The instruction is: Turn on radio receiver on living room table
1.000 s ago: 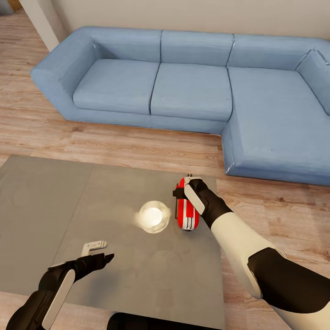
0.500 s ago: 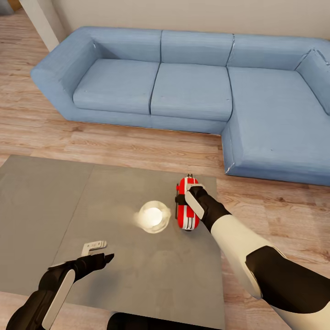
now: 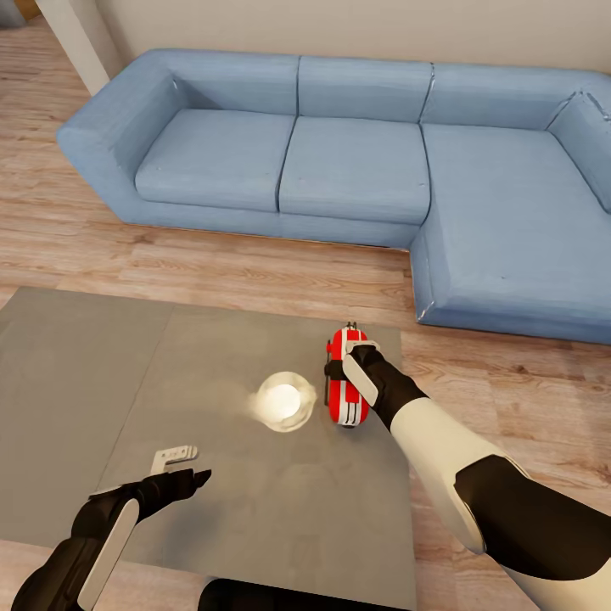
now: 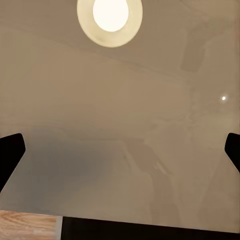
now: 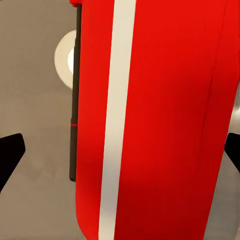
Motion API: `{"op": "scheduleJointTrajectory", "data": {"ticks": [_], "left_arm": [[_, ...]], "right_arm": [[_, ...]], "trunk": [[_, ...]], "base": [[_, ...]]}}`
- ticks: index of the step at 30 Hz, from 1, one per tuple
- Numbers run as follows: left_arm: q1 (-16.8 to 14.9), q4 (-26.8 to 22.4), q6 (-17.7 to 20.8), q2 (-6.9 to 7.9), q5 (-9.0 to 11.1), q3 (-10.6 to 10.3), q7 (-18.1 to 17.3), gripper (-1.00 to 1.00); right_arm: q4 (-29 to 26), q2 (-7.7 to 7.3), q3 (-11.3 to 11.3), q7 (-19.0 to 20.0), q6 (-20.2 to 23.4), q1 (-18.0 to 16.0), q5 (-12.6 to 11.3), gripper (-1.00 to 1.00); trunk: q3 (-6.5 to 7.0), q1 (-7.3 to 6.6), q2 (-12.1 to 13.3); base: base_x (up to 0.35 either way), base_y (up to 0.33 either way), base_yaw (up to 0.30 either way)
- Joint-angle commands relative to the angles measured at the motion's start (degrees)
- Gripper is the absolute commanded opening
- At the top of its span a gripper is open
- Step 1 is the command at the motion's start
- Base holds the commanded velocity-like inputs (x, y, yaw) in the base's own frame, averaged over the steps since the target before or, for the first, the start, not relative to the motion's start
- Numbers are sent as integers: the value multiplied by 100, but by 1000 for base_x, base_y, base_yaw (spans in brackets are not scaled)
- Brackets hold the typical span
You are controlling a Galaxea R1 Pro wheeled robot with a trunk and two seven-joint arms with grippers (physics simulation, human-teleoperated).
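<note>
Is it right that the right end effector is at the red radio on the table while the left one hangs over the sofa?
Not quite. The right end effector is at the radio receiver on the table, but the left end effector hangs over the table's near edge, not the sofa. The head view shows it.

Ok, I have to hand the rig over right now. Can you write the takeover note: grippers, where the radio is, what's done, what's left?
Right gripper: open, directly over the radio receiver, fingers apart; contact cannot be judged.
Left gripper: open, empty, above the near part of the table.
Radio: on the table's right side, beside a bright lamp reflection, blue sofa beyond.
Done: approach and alignment.
Left: press the switch. No sign yet that the radio is on.
</note>
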Motion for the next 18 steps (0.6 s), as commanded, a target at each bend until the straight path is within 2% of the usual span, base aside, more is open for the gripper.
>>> {"op": "scheduleJointTrajectory", "data": {"ticks": [1,8,18], "left_arm": [[1,0,-2,0,0,0,0,100],[-3,0,0,0,-1,0,0,100],[-1,0,-3,1,2,0,0,100]], "right_arm": [[1,0,-1,0,-9,0,-2,100],[8,-69,-9,1,-22,0,-25,100],[9,-92,-12,4,-66,0,-18,100]], "trunk": [[0,0,0],[0,0,0],[0,0,0]], "base": [[0,0,0],[0,0,0],[0,0,0]]}}
